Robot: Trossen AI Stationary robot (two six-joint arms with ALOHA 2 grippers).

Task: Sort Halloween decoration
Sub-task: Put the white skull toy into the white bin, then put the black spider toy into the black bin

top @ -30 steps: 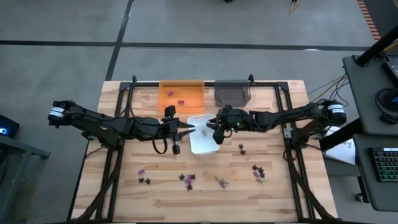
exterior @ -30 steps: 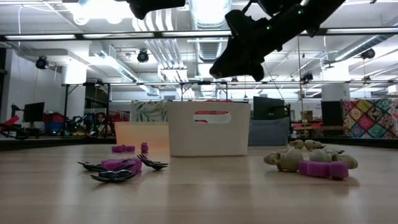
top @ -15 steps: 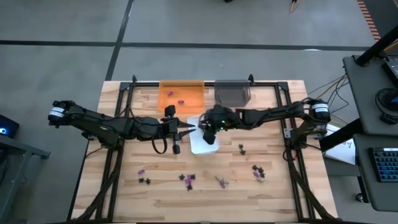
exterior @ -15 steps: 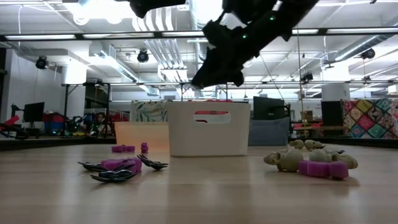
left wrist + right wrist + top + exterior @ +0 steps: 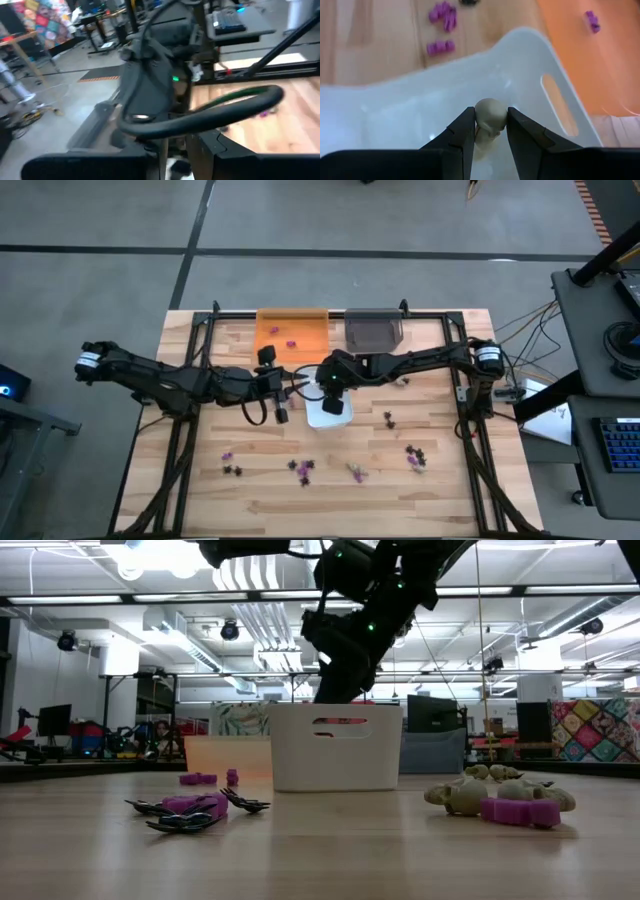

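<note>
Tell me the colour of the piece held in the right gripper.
Pale beige; the right gripper pinches the small piece above the white tray, clearest in the right wrist view.

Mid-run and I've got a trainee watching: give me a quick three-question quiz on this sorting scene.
1. True or false: the right gripper is empty.
2. Which tray is the right gripper over? A) orange tray B) white tray C) grey tray
3. What colour are the pieces already lying in the orange tray?

Key:
1. False: its fingers pinch a pale beige skull piece.
2. B.
3. Purple; the purple pieces show in the high view.
</note>
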